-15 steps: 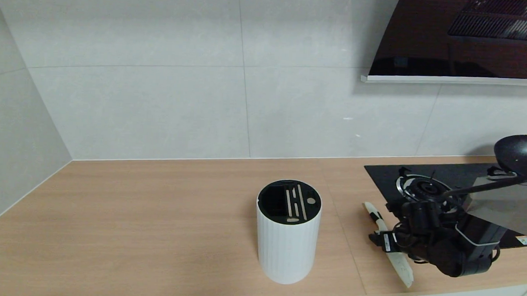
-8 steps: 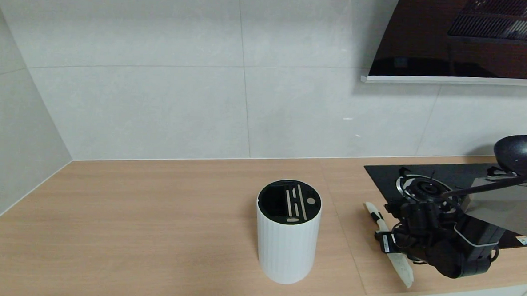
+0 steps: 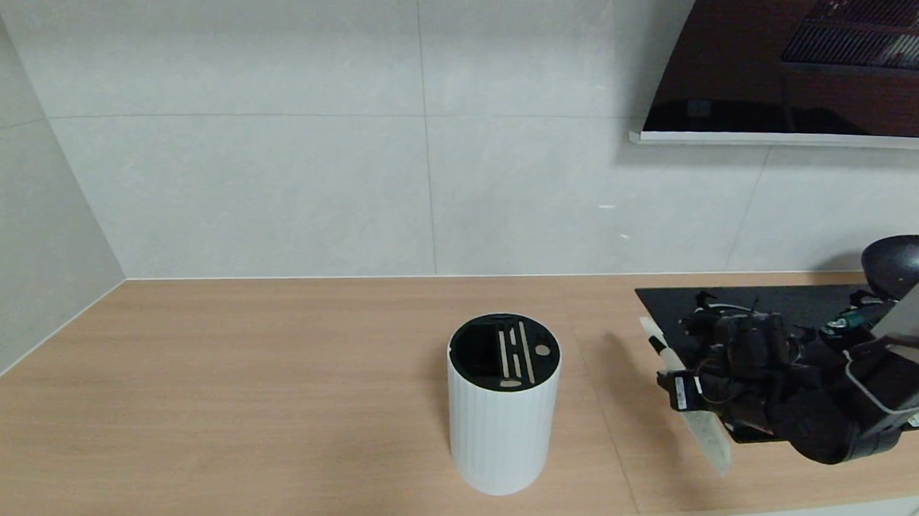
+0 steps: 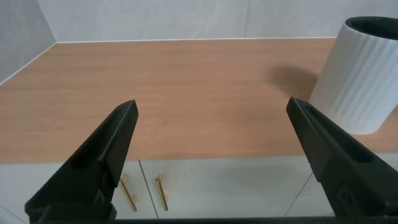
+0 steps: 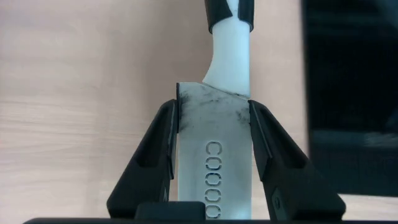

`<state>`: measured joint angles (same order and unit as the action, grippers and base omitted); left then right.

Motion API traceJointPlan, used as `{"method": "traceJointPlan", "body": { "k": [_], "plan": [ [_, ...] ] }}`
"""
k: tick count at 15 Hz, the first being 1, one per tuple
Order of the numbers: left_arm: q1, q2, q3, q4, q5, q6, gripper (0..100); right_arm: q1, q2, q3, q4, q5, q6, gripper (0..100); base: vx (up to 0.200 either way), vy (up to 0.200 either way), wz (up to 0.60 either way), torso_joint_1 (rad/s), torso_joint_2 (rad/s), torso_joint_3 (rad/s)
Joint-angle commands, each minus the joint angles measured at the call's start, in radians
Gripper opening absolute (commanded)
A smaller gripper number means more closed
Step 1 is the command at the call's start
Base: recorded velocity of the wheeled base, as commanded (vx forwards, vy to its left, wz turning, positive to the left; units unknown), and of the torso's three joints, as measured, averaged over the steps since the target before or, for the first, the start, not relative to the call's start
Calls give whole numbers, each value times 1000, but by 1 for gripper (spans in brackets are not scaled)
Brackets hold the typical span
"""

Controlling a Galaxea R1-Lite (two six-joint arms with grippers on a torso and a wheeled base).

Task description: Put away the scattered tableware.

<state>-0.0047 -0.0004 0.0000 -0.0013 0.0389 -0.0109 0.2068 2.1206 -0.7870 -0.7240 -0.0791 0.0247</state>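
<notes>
A white knife (image 3: 694,400) with a black band on its handle hangs above the wooden counter, clear of the surface, beside the hob. My right gripper (image 3: 686,386) is shut on its blade (image 5: 214,158), with a finger (image 5: 158,155) on each long edge. The white ribbed knife holder (image 3: 502,403) with a black slotted top stands mid-counter, to the left of the knife. My left gripper (image 4: 211,155) is open and hangs off the counter's front edge, with the holder (image 4: 364,74) ahead of it to one side.
A black gas hob (image 3: 775,318) with a burner lies on the counter at right, with a black pan (image 3: 905,266) at its far end. A range hood (image 3: 809,68) hangs above. Tiled walls close off the back and left. Cabinet handles (image 4: 143,190) show below the counter edge.
My right gripper has lifted the knife off the counter and carried it slightly up and back toward the hob. The holder has not moved.
</notes>
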Motion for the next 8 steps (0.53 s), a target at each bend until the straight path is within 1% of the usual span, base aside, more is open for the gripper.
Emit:
{"method": "traceJointPlan", "body": {
  "k": [1,6,7,8],
  "plan": [
    [0,0,0,0,1,0,100,60,-238,-72,133,7,3,0,0,0,0,0,0,0],
    [-1,13,-2,-2,-4,11,100,126,-361,-37,135,9,20,0,0,0,0,0,0,0],
    [-1,13,-35,3,-19,11,100,137,-381,-37,135,9,20,0,0,0,0,0,0,0],
    [-1,33,-132,32,-40,-1,100,143,-409,-38,135,9,20,0,0,0,0,0,0,0]
  ]
}}
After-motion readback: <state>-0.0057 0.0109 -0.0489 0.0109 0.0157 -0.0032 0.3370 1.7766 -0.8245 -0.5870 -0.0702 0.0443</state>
